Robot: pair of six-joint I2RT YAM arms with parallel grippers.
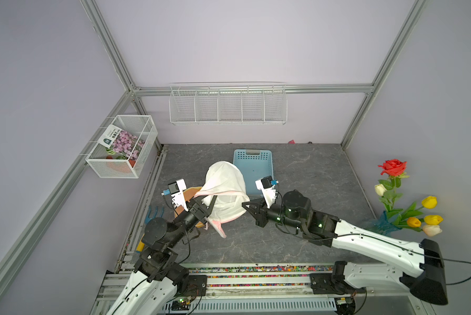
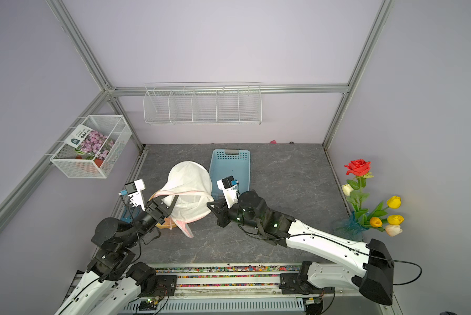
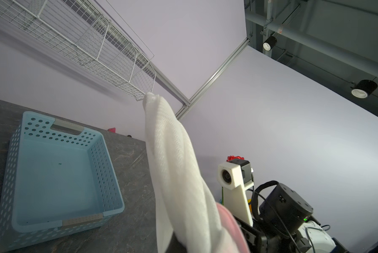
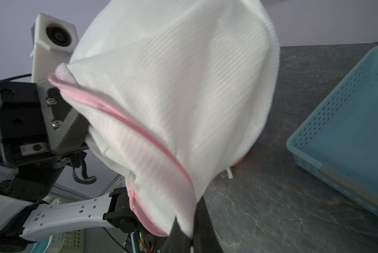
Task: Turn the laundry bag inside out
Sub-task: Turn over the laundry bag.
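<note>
The laundry bag is white mesh with a pink zip edge, and it hangs puffed up above the table between my two grippers in both top views. My left gripper is shut on the bag's pink-trimmed rim on its left side. In the left wrist view the bag drapes over the jaws and hides them. My right gripper is shut on the bag's right edge. In the right wrist view its fingers pinch a fold of the bag close to the pink trim.
A light blue perforated basket sits just behind the bag. A tan woven item and a blue hand rake lie under the left arm. A vase of flowers stands at the right. Wire baskets hang on the walls.
</note>
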